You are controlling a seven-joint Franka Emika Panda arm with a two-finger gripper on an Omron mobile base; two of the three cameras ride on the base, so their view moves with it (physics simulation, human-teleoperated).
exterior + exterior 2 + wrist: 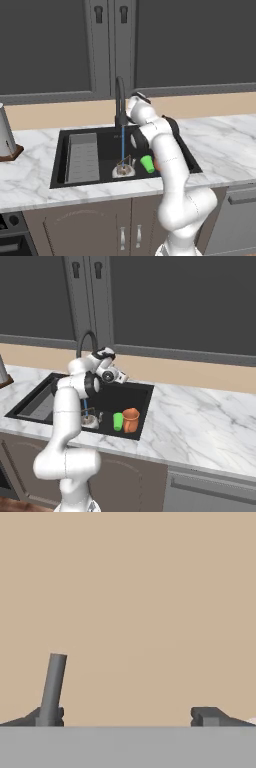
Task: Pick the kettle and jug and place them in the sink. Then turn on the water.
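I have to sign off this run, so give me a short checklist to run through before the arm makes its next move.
1. Kettle in the sink: ok, under the faucet.
2. Jug in the sink: ok, upright beside the green cup.
3. Water running: ok, a blue stream falls from the faucet onto the kettle.
4. Pincer empty: ok, jaws wide apart with nothing between them.
5. Pincer free of the faucet lever: cannot tell; a grey rod stands at one fingertip.
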